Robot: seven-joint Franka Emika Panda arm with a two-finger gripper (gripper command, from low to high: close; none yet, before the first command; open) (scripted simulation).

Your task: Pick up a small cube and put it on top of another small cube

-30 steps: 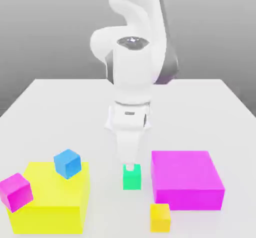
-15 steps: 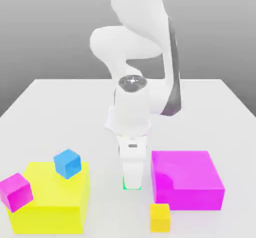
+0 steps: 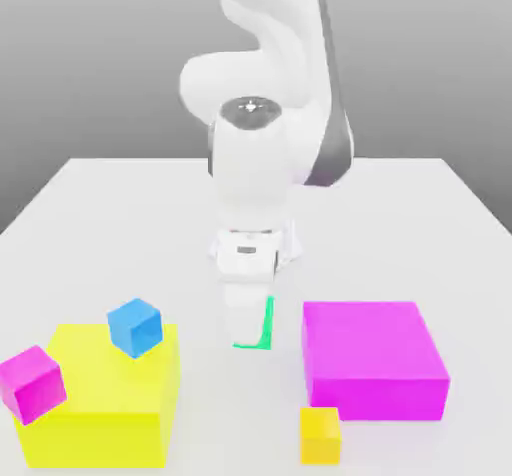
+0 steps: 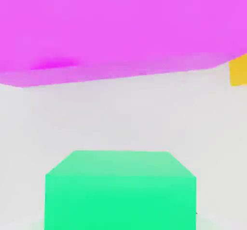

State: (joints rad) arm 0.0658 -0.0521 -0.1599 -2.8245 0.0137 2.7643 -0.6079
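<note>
Green cube (image 3: 264, 326) in hand (image 3: 250, 336), beside magenta block (image 3: 372, 356).

My arm (image 3: 262, 154) is white with a dark grey side panel. The small cube (image 3: 264, 326) is plain green. The large blocks are magenta (image 3: 372, 354) and yellow (image 3: 105, 394). The other small cubes are blue (image 3: 134, 326), magenta (image 3: 32, 384) and yellow (image 3: 321, 434). The table (image 3: 400, 224) is plain white

A plain grey wall (image 3: 90, 54) rises behind my white table (image 3: 120, 214), unevenly lit.
</note>
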